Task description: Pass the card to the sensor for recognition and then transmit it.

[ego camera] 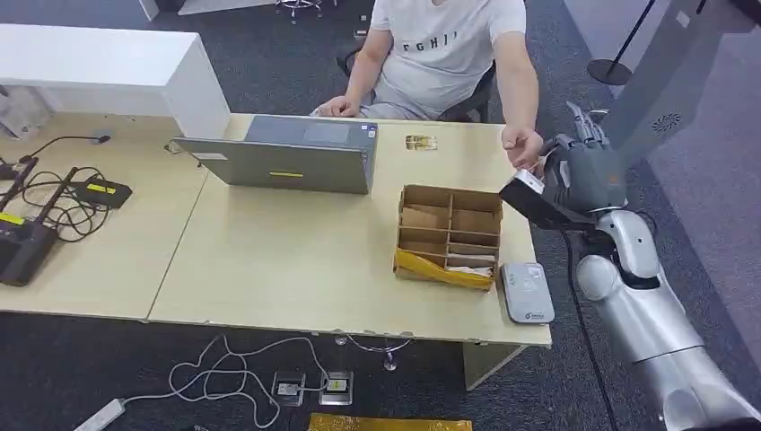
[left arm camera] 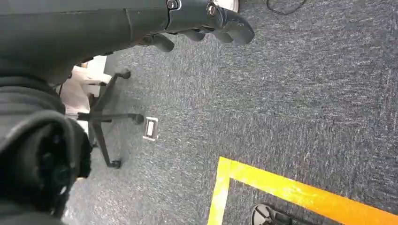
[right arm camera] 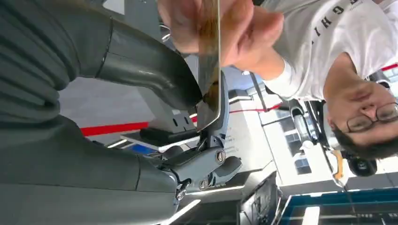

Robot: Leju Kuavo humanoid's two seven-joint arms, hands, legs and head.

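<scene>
Right hand and person's hand on card

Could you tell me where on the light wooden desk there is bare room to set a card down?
The widest free patch on the light wooden desk lies in front of the grey laptop, left of the brown cardboard divider box. The right edge is crowded: box, grey card sensor, the robot's right hand and the person's hand. Black cables clutter the far left.

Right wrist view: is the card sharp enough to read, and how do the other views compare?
Right wrist view: the card is seen edge-on, blurred and glary, unreadable, with a bright background behind it. Head view: evenly lit, sharp; the sensor is clear. Left wrist view: well lit, the left hand dark.
</scene>
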